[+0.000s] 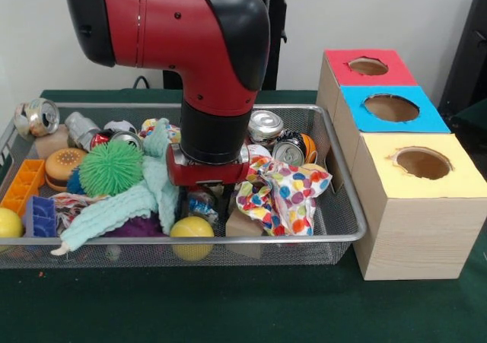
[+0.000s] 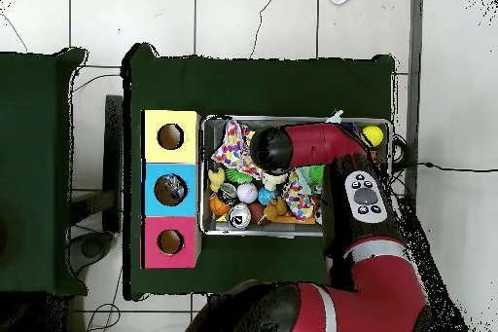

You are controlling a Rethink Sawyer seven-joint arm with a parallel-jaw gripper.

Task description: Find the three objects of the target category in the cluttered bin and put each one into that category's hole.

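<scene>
1. Gripper (image 1: 221, 193) of the red-and-black arm sits low in the wide silver wire-mesh basket (image 1: 346, 235), among clutter; its grasp cannot be told.
2. Possibly a crumpled clear bottle (image 1: 202, 204) lies beside it.
3. Blue-surround round hole (image 1: 390, 108) stands right of the basket.

— Where's the arm (image 1: 190, 39)?
— Its red forearm runs level across the top, then the black wrist turns straight down.
— And the hand (image 1: 221, 195)?
— Hanging low under the red collar; the front view hides whether its fingers are parted or closed.
</scene>
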